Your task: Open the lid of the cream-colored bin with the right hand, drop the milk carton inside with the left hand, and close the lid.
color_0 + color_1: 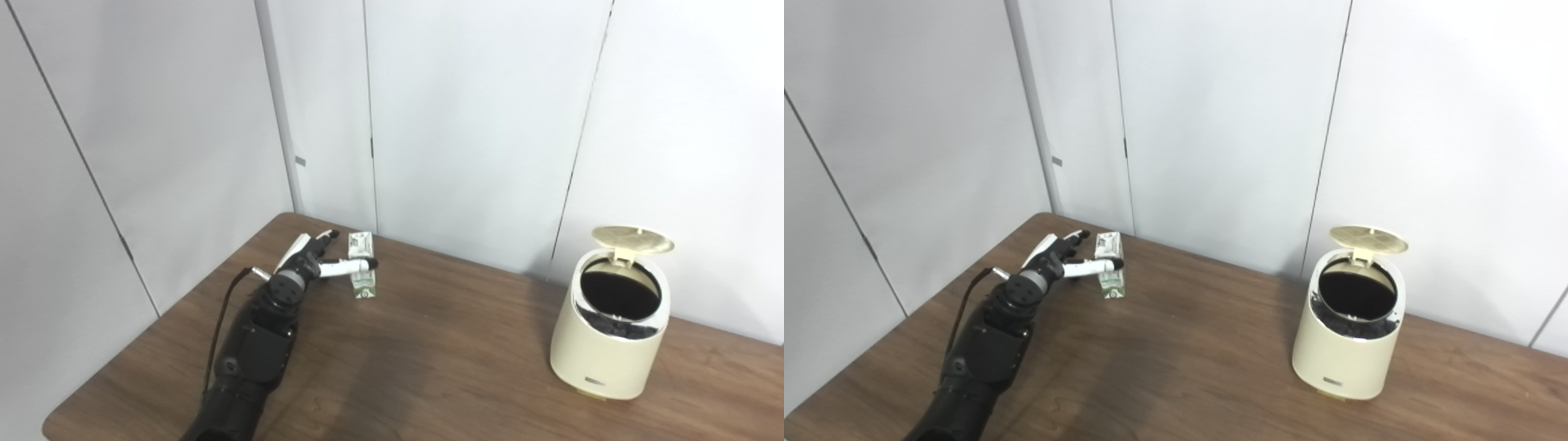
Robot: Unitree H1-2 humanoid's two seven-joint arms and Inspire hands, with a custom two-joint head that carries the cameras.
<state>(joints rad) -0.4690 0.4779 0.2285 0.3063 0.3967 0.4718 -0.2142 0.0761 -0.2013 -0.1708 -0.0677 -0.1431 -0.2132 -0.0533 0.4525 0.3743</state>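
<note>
Left hand reaches upright white-and-green milk carton; cream bin open.

Bright, even overhead light w/ soft, faint shadows on the brown worktop, mild glare on the white wall panels, pics slightly soft & grainy overall, small print on the carton unreadable, bin interior pure black.
</note>
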